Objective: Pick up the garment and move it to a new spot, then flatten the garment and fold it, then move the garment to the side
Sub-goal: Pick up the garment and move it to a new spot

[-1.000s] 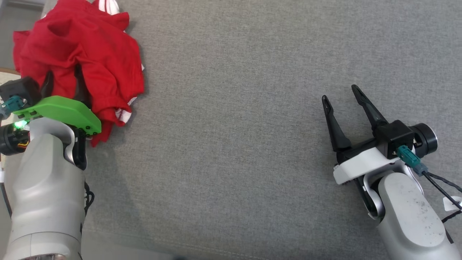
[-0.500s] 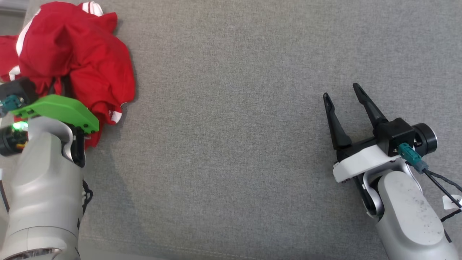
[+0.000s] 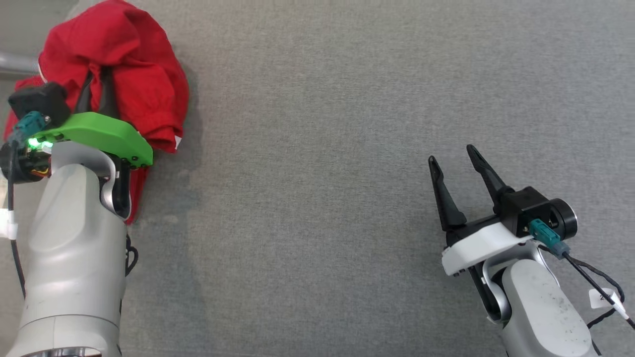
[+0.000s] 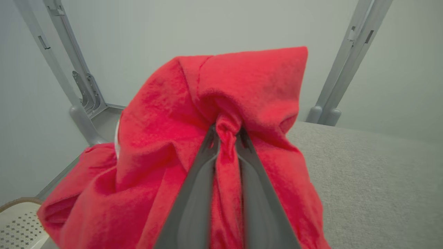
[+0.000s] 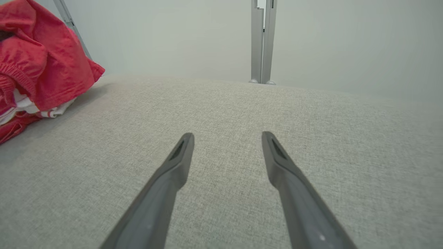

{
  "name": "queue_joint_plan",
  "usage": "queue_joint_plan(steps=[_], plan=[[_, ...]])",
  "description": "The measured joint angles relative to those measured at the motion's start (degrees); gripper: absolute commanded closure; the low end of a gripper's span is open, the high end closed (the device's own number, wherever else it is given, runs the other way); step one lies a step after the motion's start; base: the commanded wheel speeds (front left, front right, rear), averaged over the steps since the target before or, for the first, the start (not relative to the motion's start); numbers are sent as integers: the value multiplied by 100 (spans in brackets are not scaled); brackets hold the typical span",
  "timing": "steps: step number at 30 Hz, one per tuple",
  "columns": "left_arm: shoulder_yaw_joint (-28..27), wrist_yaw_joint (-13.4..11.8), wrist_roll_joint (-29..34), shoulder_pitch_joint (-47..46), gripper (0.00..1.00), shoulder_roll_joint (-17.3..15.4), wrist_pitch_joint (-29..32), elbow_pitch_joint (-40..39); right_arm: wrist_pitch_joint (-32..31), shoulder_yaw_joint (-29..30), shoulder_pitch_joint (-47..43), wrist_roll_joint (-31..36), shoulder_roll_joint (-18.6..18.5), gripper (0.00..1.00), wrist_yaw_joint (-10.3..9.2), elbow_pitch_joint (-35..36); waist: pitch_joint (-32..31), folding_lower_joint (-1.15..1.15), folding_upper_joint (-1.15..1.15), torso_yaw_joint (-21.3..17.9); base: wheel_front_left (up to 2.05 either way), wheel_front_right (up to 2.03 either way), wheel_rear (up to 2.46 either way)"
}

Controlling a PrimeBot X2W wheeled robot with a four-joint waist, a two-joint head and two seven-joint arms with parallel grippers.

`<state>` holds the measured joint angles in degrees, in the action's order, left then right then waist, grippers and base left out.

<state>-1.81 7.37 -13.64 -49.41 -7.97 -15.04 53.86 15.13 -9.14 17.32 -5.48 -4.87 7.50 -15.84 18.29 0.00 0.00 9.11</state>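
A crumpled red garment (image 3: 134, 74) with white trim is bunched at the far left of the grey surface. My left gripper (image 3: 96, 74) is shut on a fold of the garment (image 4: 228, 128), which hangs in a lifted bunch around its fingers. In the right wrist view the garment (image 5: 38, 65) shows at the upper left. My right gripper (image 3: 452, 153) stands open above the bare grey fabric at the lower right, nothing between its fingers (image 5: 181, 152), well apart from the garment.
The grey fabric surface (image 3: 317, 173) spreads wide between the two arms. Grey metal frame posts (image 5: 262, 41) rise beyond its far edge. A pale perforated object (image 4: 17, 221) sits off the left edge, below the garment.
My left gripper closed on the garment and raised it into a tighter bunch. The head view has shifted, so the right gripper sits lower in it; it stays open.
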Motion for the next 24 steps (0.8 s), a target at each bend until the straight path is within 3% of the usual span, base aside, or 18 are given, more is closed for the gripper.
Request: queue_joint_plan(steps=[11, 24], plan=[[634, 1, -199, 206, 100, 298, -2, 8, 0, -14, -84, -83, 149, 0, 0, -10, -259, 0, 0, -915, 0, 0, 0], [1993, 2, -836, 518, 100, 512, -9, -115, 0, -54, -183, -210, 190, 0, 0, -29, -380, 0, 0, -2119, 0, 0, 0]])
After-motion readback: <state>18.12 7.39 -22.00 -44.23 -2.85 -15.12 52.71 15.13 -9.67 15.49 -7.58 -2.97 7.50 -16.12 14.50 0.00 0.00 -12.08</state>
